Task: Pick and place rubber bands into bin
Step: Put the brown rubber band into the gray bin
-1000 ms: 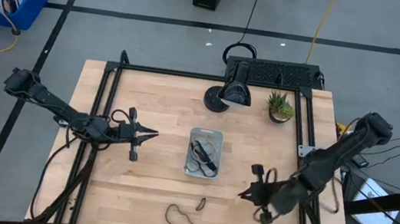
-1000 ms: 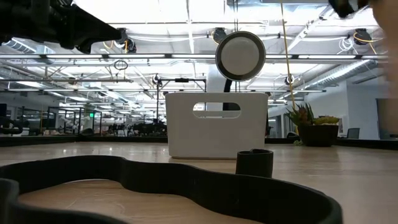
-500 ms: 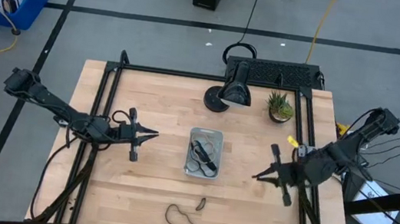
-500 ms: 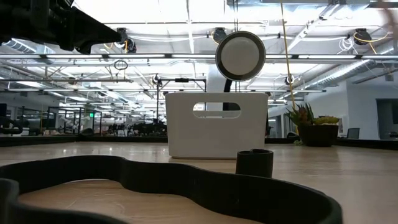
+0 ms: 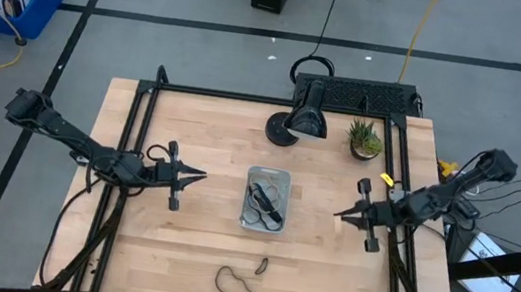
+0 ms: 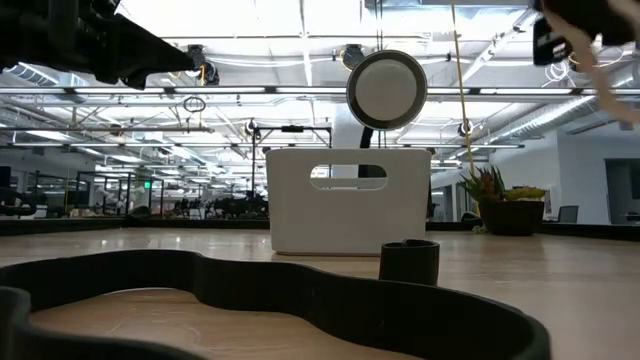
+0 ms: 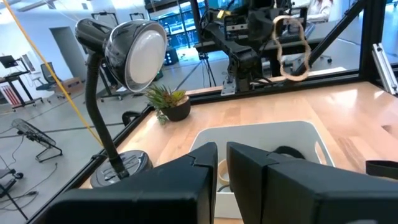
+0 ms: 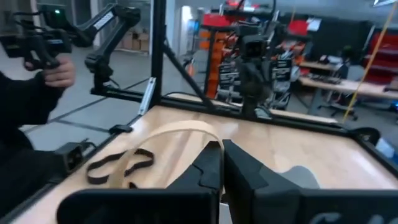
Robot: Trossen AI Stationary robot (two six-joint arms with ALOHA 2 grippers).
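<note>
1. The right gripper (image 5: 340, 215), at the right of the high view and well apart from the bin (image 5: 265, 199), is closed on a pale tan band (image 7: 291, 46). In the left wrist view the band dangles as a wavy loop from that gripper in the upper right of the frame.
2. Risk: the loop is floppy and hangs free, so I judge it could swing, catch the bin's rim, and drape half outside. Letting go before the gripper is over the bin would drop it on the counter (image 5: 211, 140).
3. Risk: a thin band pinched at one spot may slip out while being carried.
4. The left gripper (image 5: 199, 174) waits at the left of the bin, its fingers close together and holding nothing.
5. The high view shows dark bands already inside the bin, and two more still on the counter at bottom centre: a dark loop (image 5: 235, 286) and a tiny piece (image 5: 262, 265).
6. The low view shows those two large in the foreground and the held band blurred at the upper right edge.
7. The right wrist view shows the tan band arching across its own fingers, the dark loop on the counter, and a person's hand (image 8: 57, 72) at the upper left.
</note>
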